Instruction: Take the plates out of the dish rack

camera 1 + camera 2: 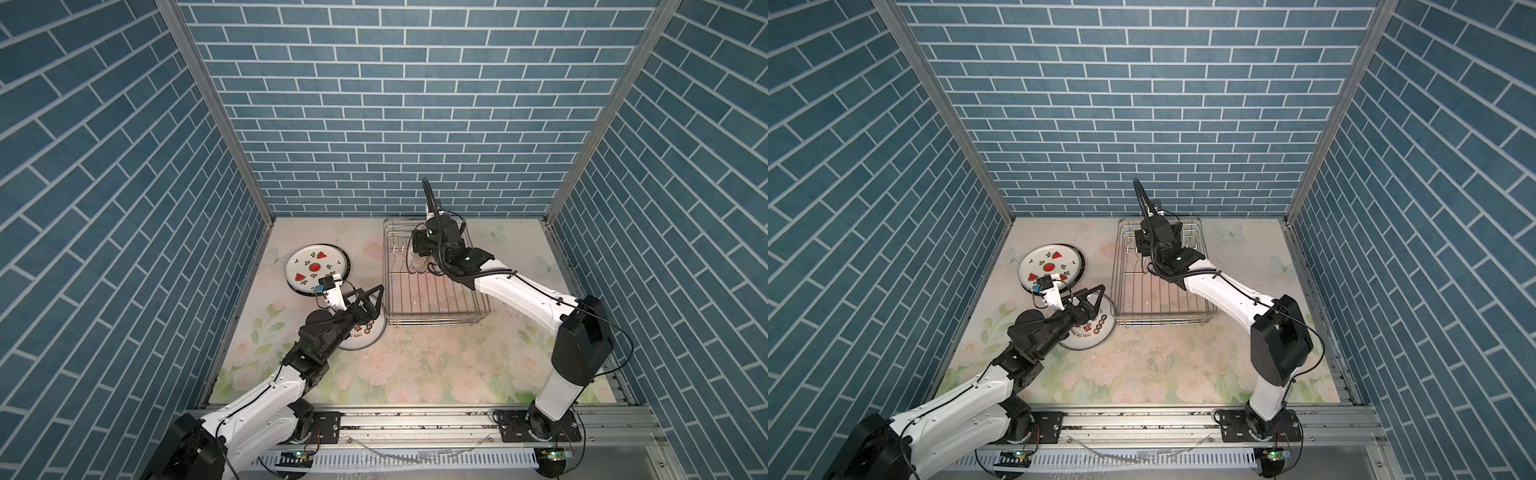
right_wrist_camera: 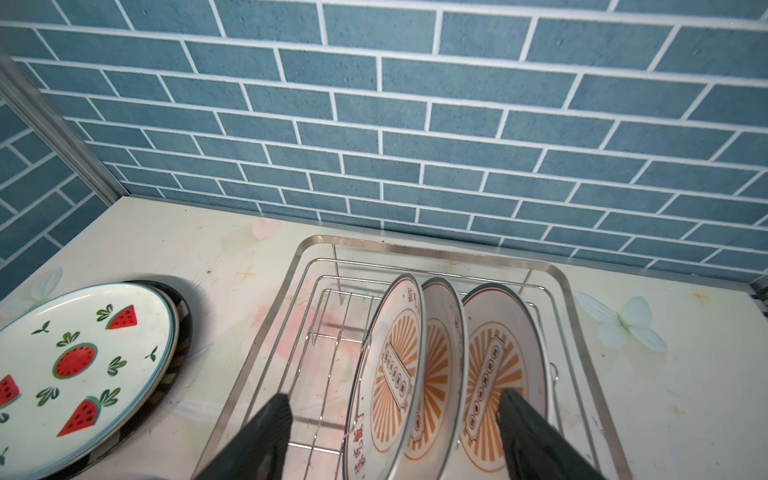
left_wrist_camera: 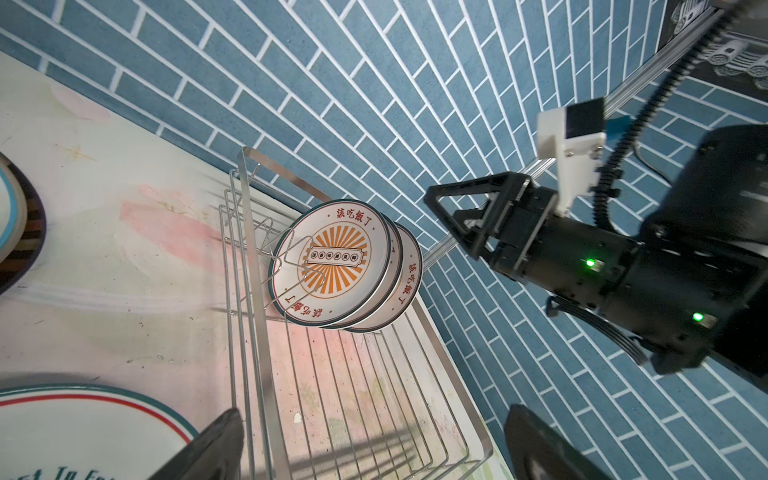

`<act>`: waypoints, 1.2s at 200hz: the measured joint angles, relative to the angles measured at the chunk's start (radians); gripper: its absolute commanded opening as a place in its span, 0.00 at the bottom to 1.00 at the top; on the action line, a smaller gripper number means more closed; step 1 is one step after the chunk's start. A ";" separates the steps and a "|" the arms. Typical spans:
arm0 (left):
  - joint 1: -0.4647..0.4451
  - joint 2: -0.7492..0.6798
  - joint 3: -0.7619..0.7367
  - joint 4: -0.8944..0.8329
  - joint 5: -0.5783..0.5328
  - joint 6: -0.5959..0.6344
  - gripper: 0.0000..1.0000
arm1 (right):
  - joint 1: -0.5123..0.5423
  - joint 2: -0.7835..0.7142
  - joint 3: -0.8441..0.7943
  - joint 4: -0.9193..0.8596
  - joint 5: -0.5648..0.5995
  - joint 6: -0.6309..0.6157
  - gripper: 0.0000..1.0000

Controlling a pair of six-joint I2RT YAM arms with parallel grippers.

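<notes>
1. Floral-print tabletop [image 1: 415,370] enclosed by blue brick-pattern walls [image 1: 374,104], seen from above.
2. Wire dish rack [image 1: 436,322] sits at 1 o'clock on the table. Three sunburst plates [image 2: 399,365] stand on edge at its 12 o'clock end.
3. Right gripper [image 2: 395,395] hangs over those plates, its jaws spread to either side of them, pinching nothing.
4. Watermelon plate [image 1: 313,268] lies flat at 10 o'clock, stacked on a dark-rimmed plate [image 2: 183,320].
5. Left gripper [image 3: 374,409], jaws spread wide and empty, hovers above a lettered plate [image 1: 1088,338] lying flat at 8 o'clock, just beside the rack.
</notes>
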 measured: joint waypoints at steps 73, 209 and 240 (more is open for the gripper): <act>-0.003 0.068 -0.008 0.070 0.021 0.001 1.00 | -0.014 0.183 0.213 -0.154 0.068 0.019 0.39; -0.027 0.225 -0.011 0.177 0.073 -0.024 1.00 | -0.059 0.299 0.289 -0.223 0.036 0.050 0.21; -0.029 0.248 -0.002 0.183 0.074 -0.027 1.00 | -0.059 0.335 0.332 -0.233 0.054 0.053 0.19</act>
